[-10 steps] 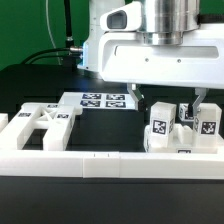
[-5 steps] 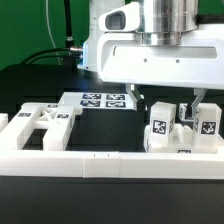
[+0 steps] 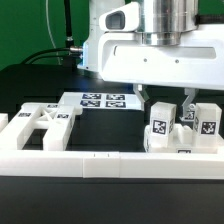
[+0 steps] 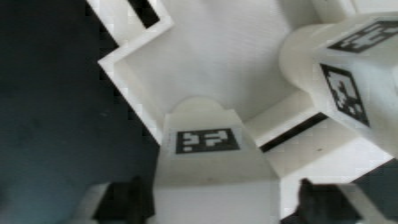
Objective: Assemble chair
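Gripper (image 3: 165, 101) hangs over upright chair leg (image 3: 159, 130), just behind border rail (image 3: 95, 160). Jaws wide apart, straddling leg, holding nothing; likely aligned for pinch on its flat sides. Second leg (image 3: 207, 122) just beside, behind same rail, leaves tight finger room. Crossed chair piece (image 3: 45, 120) farther along rail.

The border rail (image 3: 100, 160) hides the bases of the chair pieces (image 3: 160, 128).

The gripper (image 3: 166, 102) has a broad, boxy white housing with rounded edges, a ribbed silver-grey metal cylinder above it, a small blue-lit patch beside that, and two short light grey fingers (image 3: 141, 96).
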`<state>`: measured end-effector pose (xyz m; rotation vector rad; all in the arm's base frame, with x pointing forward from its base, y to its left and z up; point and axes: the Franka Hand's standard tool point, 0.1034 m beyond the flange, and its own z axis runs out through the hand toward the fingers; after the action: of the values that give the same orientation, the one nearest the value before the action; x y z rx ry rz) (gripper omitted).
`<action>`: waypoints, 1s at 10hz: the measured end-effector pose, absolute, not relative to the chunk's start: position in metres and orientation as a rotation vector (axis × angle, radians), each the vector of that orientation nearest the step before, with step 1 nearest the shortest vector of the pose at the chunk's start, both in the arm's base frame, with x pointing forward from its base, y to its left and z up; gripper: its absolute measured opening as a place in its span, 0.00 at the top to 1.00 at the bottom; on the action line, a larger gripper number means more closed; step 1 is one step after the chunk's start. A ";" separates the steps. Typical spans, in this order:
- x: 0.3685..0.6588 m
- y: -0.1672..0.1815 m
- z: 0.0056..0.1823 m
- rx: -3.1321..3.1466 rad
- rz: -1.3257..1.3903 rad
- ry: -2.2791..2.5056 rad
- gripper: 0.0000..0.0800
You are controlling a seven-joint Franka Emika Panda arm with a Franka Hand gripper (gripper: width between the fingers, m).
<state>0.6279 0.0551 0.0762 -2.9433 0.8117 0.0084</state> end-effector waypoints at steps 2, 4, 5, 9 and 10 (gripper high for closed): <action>0.628 0.054 0.076 -2.944 0.008 0.813 0.64; 0.628 0.054 0.076 -2.942 0.008 0.820 0.64; 0.628 0.054 0.076 -2.935 0.009 0.843 0.64; 0.628 0.053 0.076 -2.726 0.013 1.277 0.64; 0.629 0.052 0.077 -2.622 -0.009 1.443 0.64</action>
<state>0.6293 0.0523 0.0765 -2.6225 1.4427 -0.0087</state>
